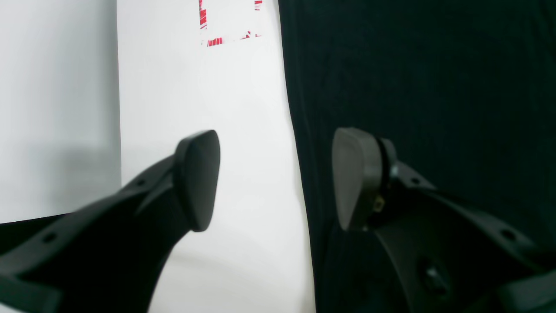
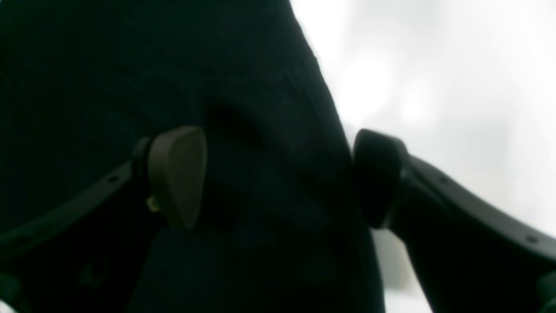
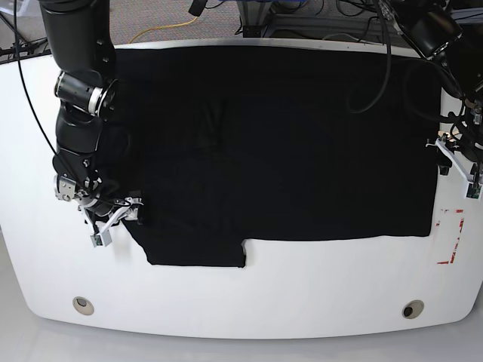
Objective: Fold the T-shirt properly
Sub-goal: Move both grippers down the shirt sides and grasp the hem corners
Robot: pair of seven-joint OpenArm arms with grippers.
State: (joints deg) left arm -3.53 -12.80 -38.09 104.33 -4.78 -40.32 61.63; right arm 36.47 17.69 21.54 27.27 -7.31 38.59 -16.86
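Note:
The black T-shirt (image 3: 279, 151) lies spread flat across the white table (image 3: 302, 286), with a sleeve flap (image 3: 196, 249) sticking out at the front left. My right gripper (image 3: 119, 219) sits at the shirt's left edge. In the right wrist view it (image 2: 278, 177) is open, and dark fabric (image 2: 260, 130) fills the gap between its fingers. My left gripper (image 3: 458, 167) is at the shirt's right edge. It (image 1: 276, 180) is open too: one finger is over the bare table, the other over the T-shirt (image 1: 434, 87), and the hem runs between them.
Red tape marks (image 3: 451, 237) sit on the table just right of the shirt and show as red marks (image 1: 230, 26) ahead of the left gripper. Two round holes (image 3: 83, 305) (image 3: 412, 309) lie near the front edge. Cables (image 3: 173, 26) run behind the table.

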